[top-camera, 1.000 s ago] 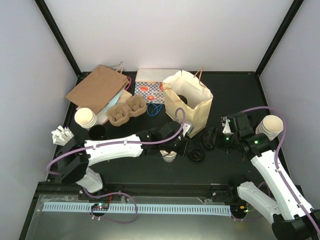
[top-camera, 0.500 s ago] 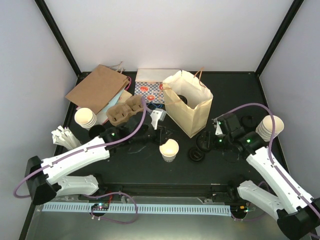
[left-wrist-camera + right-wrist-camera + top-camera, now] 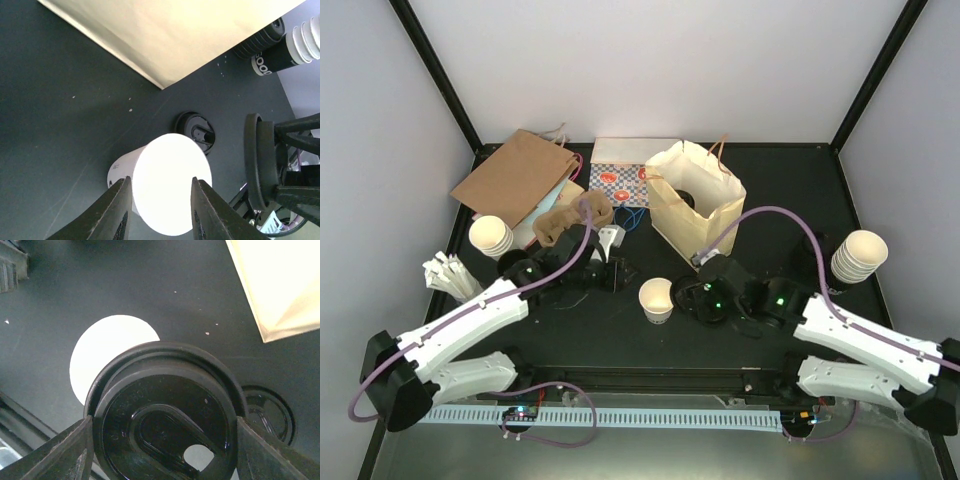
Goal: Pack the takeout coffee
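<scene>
The takeout coffee's cream-white paper cup (image 3: 657, 298) stands upright and lidless on the black table, in front of the open cream paper bag (image 3: 695, 205). My left gripper (image 3: 612, 272) is open a short way to the cup's left. In the left wrist view the cup (image 3: 170, 185) shows beyond the gripper (image 3: 161, 181), apart from both fingers. My right gripper (image 3: 708, 297) is shut on a round black lid (image 3: 165, 390), held just right of the cup and partly over the cup's mouth (image 3: 107, 357). The lid appears edge-on (image 3: 260, 165) in the left wrist view.
A loose black lid (image 3: 196, 131) lies on the table right of the cup. Stacks of lidless cups stand at the left (image 3: 490, 236) and right (image 3: 858, 255). A cardboard carrier (image 3: 570, 220), a flat brown bag (image 3: 515, 175) and a patterned bag (image 3: 620, 178) lie at the back left.
The left gripper has drawn back to the left. The right arm has carried the black lid leftward, up to the cup.
</scene>
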Robot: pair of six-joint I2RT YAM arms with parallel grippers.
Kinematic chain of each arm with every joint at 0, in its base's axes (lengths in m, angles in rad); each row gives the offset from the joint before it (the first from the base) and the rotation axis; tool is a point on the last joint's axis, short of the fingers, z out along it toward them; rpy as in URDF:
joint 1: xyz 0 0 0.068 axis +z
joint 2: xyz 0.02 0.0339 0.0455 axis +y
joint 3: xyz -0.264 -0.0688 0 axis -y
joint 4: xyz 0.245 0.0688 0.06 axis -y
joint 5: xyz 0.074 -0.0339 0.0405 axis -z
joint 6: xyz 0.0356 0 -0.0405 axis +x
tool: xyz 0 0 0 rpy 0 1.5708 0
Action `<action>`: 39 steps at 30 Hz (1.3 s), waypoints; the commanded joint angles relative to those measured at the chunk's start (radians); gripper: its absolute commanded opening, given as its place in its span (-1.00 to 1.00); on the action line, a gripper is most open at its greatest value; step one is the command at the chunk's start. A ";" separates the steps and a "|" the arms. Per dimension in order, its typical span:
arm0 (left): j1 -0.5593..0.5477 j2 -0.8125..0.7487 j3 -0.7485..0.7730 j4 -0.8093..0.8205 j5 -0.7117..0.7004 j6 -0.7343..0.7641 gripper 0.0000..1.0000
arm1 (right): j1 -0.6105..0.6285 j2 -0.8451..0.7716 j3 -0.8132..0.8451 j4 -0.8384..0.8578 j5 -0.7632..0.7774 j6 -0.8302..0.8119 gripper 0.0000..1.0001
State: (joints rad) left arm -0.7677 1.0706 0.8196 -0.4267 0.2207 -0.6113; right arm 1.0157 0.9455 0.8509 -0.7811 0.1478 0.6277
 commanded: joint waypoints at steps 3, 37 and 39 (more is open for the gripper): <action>0.063 -0.055 -0.046 -0.002 0.105 0.017 -0.30 | 0.044 0.088 0.003 0.152 0.109 -0.119 0.34; 0.134 -0.035 -0.148 0.089 0.241 0.014 -0.27 | 0.069 0.243 0.021 0.284 -0.004 -0.215 0.35; 0.136 -0.036 -0.152 0.091 0.240 0.015 -0.27 | 0.070 0.248 0.021 0.286 -0.007 -0.215 0.35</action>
State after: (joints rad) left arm -0.6403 1.0363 0.6777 -0.3656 0.4416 -0.6041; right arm 1.0775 1.1805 0.8505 -0.5259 0.1528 0.4240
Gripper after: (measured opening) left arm 0.363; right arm 0.722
